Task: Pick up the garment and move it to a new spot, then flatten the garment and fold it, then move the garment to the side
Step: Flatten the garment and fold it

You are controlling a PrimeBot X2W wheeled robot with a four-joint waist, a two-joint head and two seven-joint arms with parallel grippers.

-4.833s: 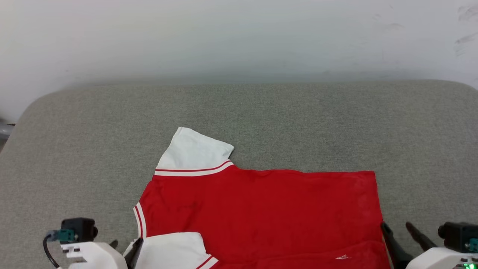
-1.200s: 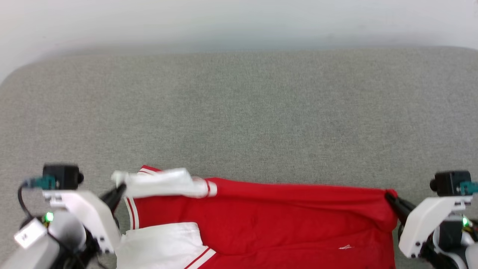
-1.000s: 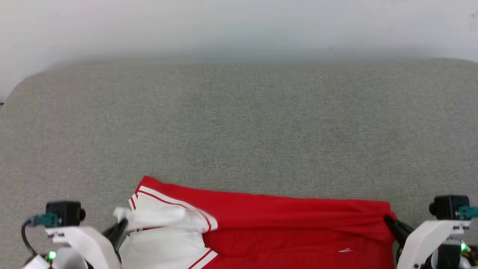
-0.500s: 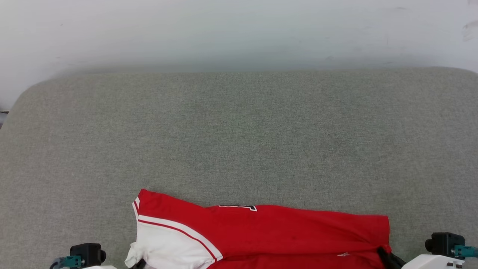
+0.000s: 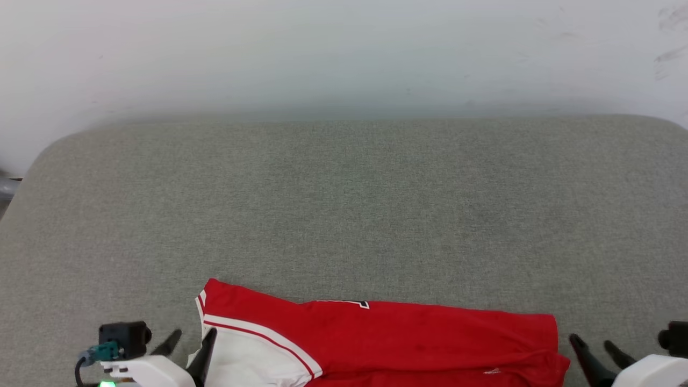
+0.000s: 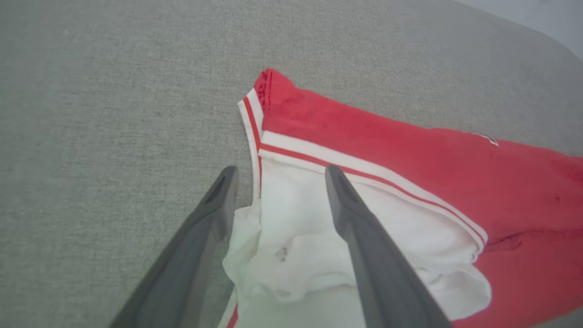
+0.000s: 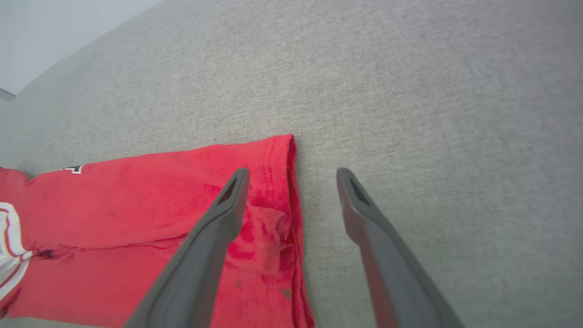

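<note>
Head view: garment (image 5: 408, 338) lies folded along the bottom edge; left gripper (image 5: 192, 339) and right gripper (image 5: 591, 346) are both spread, empty. Left wrist view: white sleeve (image 6: 291, 255) bunched bottom centre, which could lump the next fold. Right wrist view: hem (image 7: 278, 218) rumpled mid-frame; a dragging finger might undo it.

The garment (image 5: 408, 338) runs off the head view's bottom edge, so its near part is unseen. The grey cushion (image 5: 344, 204) loses its near edge and both near corners there too. Only a sliver of black lettering (image 5: 349, 303) peeks from the fold, unreadable. A white mark (image 5: 492, 371) towards the garment's right edge is too small to identify. The left gripper (image 5: 193, 333) and right gripper (image 5: 591, 341) show only fingers and part of their housings.
</note>
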